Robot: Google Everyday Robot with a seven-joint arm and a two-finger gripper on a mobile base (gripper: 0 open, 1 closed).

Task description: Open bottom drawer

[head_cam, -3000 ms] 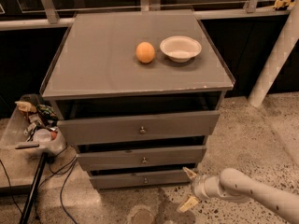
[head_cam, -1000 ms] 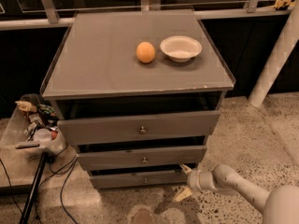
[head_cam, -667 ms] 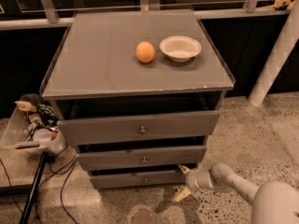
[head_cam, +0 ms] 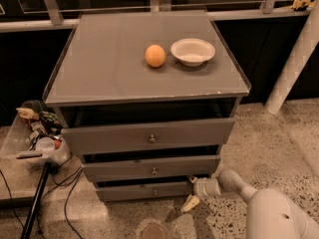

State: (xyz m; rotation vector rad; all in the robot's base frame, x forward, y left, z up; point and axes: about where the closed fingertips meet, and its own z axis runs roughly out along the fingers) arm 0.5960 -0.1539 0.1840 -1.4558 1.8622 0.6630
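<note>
The grey cabinet point(head_cam: 149, 63) has three drawers. The bottom drawer point(head_cam: 129, 191) is the lowest and shortest front, with a small round knob point(head_cam: 155, 192) at its centre. It sticks out slightly, like the two drawers above it. My gripper point(head_cam: 191, 191) is low at the right end of the bottom drawer's front, near the floor. It is open, with one cream fingertip point(head_cam: 191, 203) below and in front of the drawer's right corner. The white arm point(head_cam: 269, 213) reaches in from the lower right.
An orange point(head_cam: 155, 56) and a white bowl point(head_cam: 193, 51) sit on the cabinet top. A clear bin of clutter point(head_cam: 40, 133) and a black stand with cables point(head_cam: 35, 198) are at the left. A white post point(head_cam: 294, 63) stands at the right on the speckled floor.
The arm has moved left, bringing the gripper from beside the cabinet down to the right end of the bottom drawer. The drawers have not moved.
</note>
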